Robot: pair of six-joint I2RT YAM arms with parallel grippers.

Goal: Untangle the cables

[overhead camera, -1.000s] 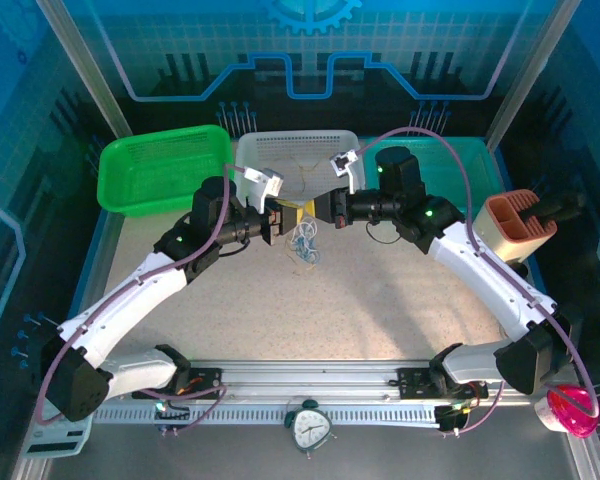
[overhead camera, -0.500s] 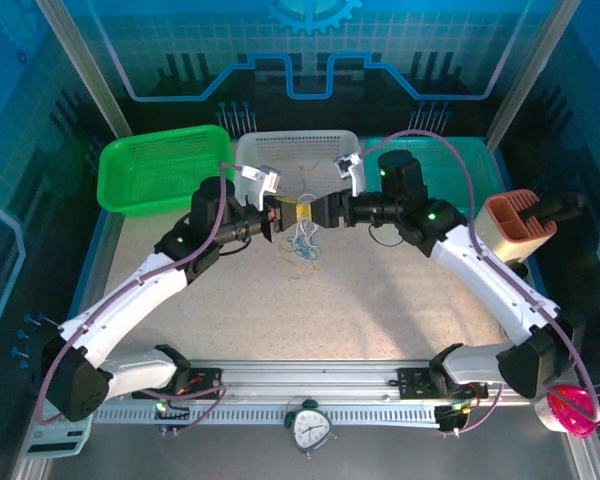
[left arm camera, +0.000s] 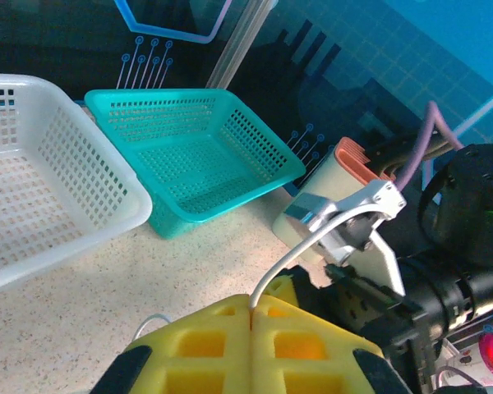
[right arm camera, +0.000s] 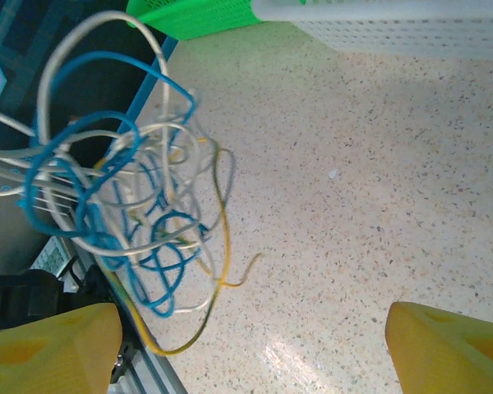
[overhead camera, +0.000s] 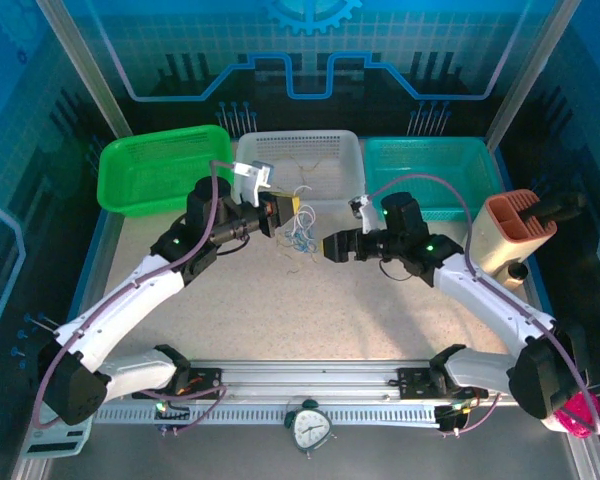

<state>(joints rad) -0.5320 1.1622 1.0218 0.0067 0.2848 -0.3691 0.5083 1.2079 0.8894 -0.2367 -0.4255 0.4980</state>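
The cables (overhead camera: 302, 236) are a small tangle of thin blue, whitish and yellow-tan cords hanging just above the table in front of the white basket. My left gripper (overhead camera: 290, 212) is at the tangle's upper left. Its yellow pads (left arm camera: 205, 345) are pressed together on a white cord (left arm camera: 289, 261). My right gripper (overhead camera: 327, 247) sits low to the tangle's right, apart from it. In the right wrist view the cables (right arm camera: 123, 201) hang at the upper left, and my right gripper (right arm camera: 251, 353) stands wide open with bare tabletop between its fingers (right arm camera: 53, 349).
A green basket (overhead camera: 160, 168), a white basket (overhead camera: 332, 160) and a teal basket (overhead camera: 435, 162) line the far edge. An orange-brown holder (overhead camera: 515, 228) stands at the right. A small clock (overhead camera: 310, 428) rests on the near rail. The speckled table lies between the arms.
My right gripper has drawn back from the left gripper, toward the near side and lower. The left gripper, with the tangle, has shifted slightly toward the white basket.
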